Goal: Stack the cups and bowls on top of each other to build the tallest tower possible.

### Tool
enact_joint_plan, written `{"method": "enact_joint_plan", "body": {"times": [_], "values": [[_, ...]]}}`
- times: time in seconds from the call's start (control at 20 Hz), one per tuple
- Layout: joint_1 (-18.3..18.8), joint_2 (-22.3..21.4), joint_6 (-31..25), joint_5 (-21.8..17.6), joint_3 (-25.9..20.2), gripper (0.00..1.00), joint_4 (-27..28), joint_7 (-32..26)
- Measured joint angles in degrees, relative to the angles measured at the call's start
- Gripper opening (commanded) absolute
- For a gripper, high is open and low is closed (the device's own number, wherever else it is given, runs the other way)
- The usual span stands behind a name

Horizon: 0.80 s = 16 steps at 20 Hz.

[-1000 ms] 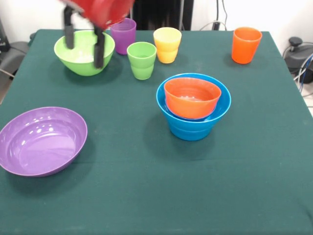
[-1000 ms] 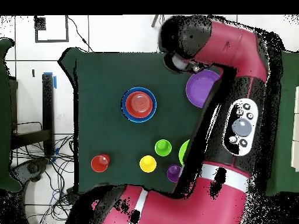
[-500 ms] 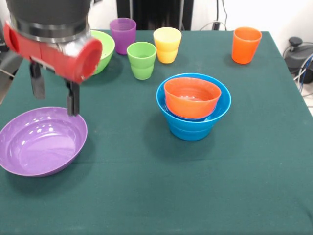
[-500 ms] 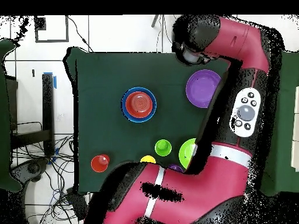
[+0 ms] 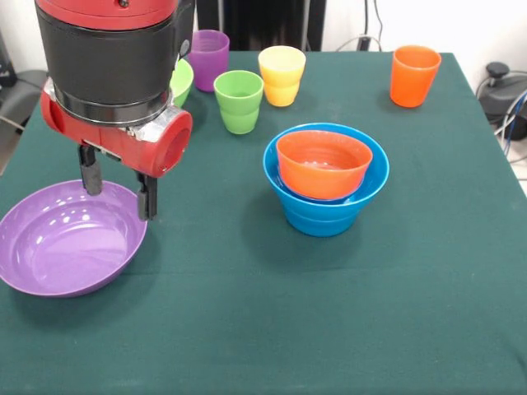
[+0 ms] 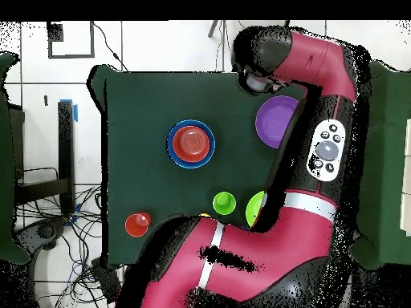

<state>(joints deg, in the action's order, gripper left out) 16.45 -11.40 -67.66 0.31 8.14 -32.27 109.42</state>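
Observation:
My gripper is open and empty. Its fingertips hang high above the table, by the near right side of the large purple bowl. In the overhead view the arm covers the gripper next to the purple bowl. A small orange bowl sits nested in a larger blue bowl at mid table; this pile also shows in the overhead view. The lime green bowl is mostly hidden behind the arm. The purple cup, green cup, yellow cup and orange cup stand upright along the far side.
The table carries a dark green cloth. In the overhead view the green cup, part of the lime bowl and the orange cup show; the arm hides the yellow and purple cups. Cables lie on the floor beside the table.
The arm has stayed near the purple bowl. The open gripper has come lower and closer to the purple bowl's rim. No cup or bowl has moved.

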Motion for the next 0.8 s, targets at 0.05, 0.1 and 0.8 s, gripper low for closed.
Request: {"method": "enact_joint_plan", "body": {"times": [0.05,0.1,0.8], "values": [[-0.02,-0.05,0.01,0.0,-0.01,1.0,-0.02,0.0],[-0.05,-0.28,0.0,0.01,0.0,1.0,-0.19,0.0],[-0.14,-8.67,1.79,0.06,0.12,1.0,-12.55,0.0]]}}
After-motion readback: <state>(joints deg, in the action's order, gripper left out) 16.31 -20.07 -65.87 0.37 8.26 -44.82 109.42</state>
